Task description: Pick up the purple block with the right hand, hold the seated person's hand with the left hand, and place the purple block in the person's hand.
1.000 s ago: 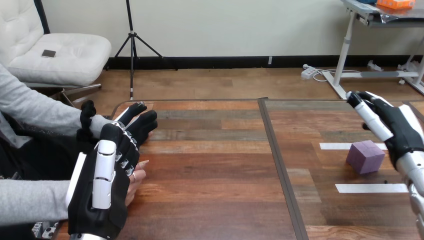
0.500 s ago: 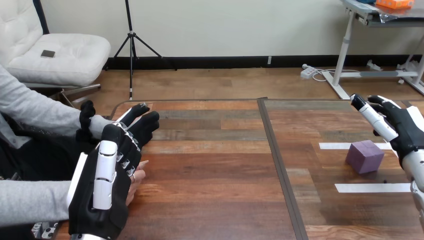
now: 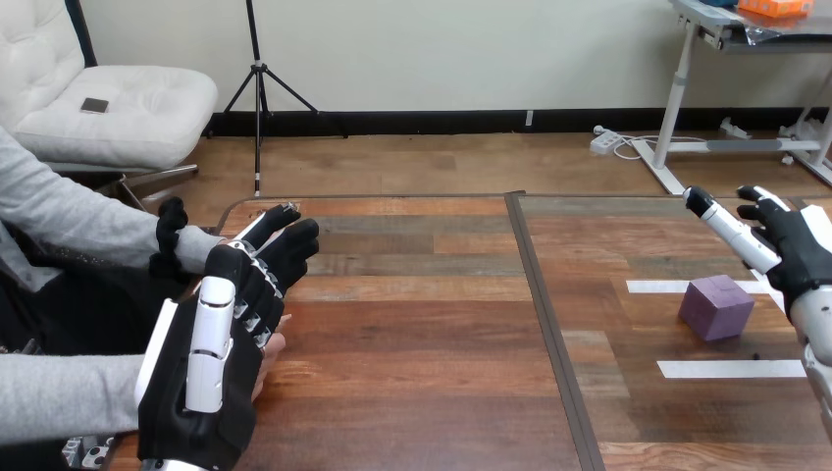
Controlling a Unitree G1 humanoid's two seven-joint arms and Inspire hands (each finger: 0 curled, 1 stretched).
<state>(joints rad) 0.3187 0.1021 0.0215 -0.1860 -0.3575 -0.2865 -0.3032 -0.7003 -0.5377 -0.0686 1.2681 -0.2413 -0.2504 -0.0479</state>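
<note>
Purple block [image 3: 717,307] — matte cube on plank table [image 3: 422,324]; right hand [image 3: 800,257] spread nearby; left hand [image 3: 201,388] straight-fingered over person's hand [image 3: 274,345].

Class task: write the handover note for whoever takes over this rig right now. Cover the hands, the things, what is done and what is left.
Left hand: open, lying over the person's hand; no clasp visible.
Right hand: open, raised beside the purple cube-shaped block, not touching it.
Block: on the wooden table, between two white tape strips.
Done: nothing yet.
Left: grasp the block, hold the person's hand, place the block in it.
</note>
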